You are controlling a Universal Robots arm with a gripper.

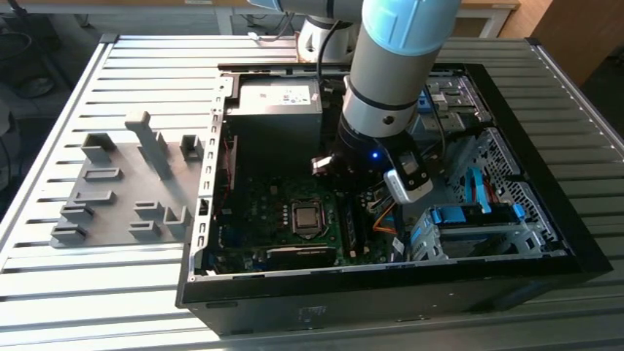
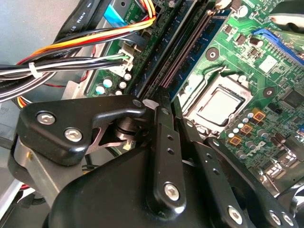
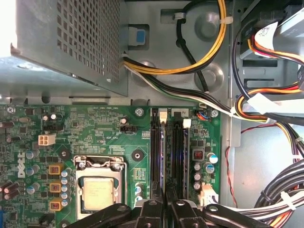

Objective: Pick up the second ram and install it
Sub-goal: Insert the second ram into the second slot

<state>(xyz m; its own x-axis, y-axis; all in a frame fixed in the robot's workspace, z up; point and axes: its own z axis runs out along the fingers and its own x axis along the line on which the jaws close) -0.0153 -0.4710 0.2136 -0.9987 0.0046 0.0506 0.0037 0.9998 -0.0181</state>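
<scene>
gripper (image 3: 165, 205) sits low over the motherboard (image 3: 104, 128), fingers together above the memory slots (image 3: 167, 152), apparently pressing the second ram home; the stick itself is hidden.

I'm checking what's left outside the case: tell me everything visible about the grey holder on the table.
The grey holder looks like matte plastic: a flat base with several upright posts and small slotted blocks, one post tallest. It lies flat on the ribbed metal table, at the exterior view's left of the open case. Its slots look empty.
</scene>
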